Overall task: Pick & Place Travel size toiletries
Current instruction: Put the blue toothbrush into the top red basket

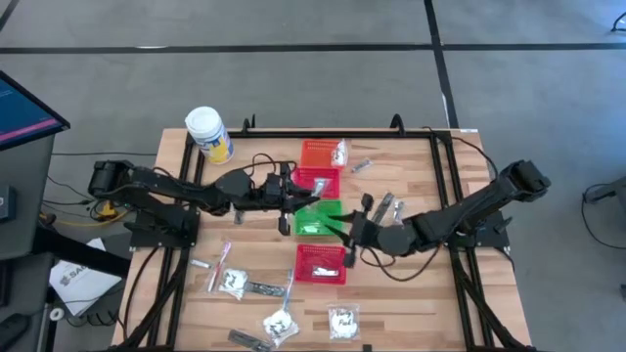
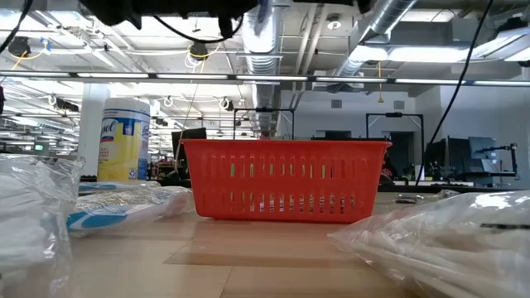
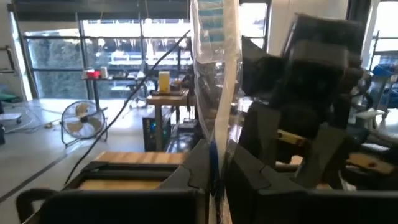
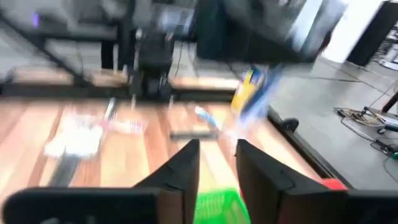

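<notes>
From above, you see four baskets: orange, red, green, red; both grippers meet at the green one's 12 o'clock edge. Left wrist: left gripper clamps a clear sachet, upright between its fingers. Right wrist: right gripper parted, empty.

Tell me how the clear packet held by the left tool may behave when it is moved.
The clear packet looks like thin, crinkled film, so it is probably light and floppy. The left tool pinches only its lower end, so the free top may sway. Its glossy surface might slip in the grip.
</notes>
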You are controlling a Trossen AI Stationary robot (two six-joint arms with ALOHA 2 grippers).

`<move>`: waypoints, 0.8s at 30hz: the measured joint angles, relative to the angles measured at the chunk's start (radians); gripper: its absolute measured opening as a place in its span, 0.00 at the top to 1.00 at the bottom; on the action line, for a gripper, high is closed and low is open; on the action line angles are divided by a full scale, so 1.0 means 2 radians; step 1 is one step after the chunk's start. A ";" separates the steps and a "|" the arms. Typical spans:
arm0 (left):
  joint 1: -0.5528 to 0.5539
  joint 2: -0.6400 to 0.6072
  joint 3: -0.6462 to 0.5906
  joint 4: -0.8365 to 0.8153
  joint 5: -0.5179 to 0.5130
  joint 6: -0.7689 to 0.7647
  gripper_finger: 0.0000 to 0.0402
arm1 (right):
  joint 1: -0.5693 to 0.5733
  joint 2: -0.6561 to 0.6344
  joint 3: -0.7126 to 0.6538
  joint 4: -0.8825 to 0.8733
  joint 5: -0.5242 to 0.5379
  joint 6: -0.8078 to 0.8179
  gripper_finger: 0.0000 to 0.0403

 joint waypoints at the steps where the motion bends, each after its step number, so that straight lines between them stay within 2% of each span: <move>1: 0.000 -0.009 0.001 -0.014 -0.001 0.001 0.96 | 0.006 -0.006 0.000 -0.019 0.001 0.001 0.73; 4: 0.000 -0.041 0.000 -0.074 -0.009 0.003 0.96 | 0.021 -0.025 0.000 -0.063 0.003 0.001 0.68; 8: 0.000 -0.072 0.000 -0.158 -0.063 0.013 0.96 | 0.030 -0.046 0.000 -0.132 0.003 0.016 0.65; 11: 0.004 -0.085 0.000 -0.212 -0.085 0.014 0.96 | 0.030 -0.055 0.000 -0.196 0.003 0.050 0.65; 18: 0.022 -0.081 0.015 -0.294 -0.098 0.015 0.96 | 0.036 -0.063 0.000 -0.344 -0.003 0.168 0.66; 21: 0.023 -0.075 0.029 -0.310 -0.110 0.014 0.96 | 0.054 -0.061 0.000 -0.351 0.001 0.169 0.66; 24: 0.022 -0.073 0.040 -0.334 -0.109 0.012 0.96 | 0.073 -0.059 -0.024 -0.298 0.003 0.129 0.66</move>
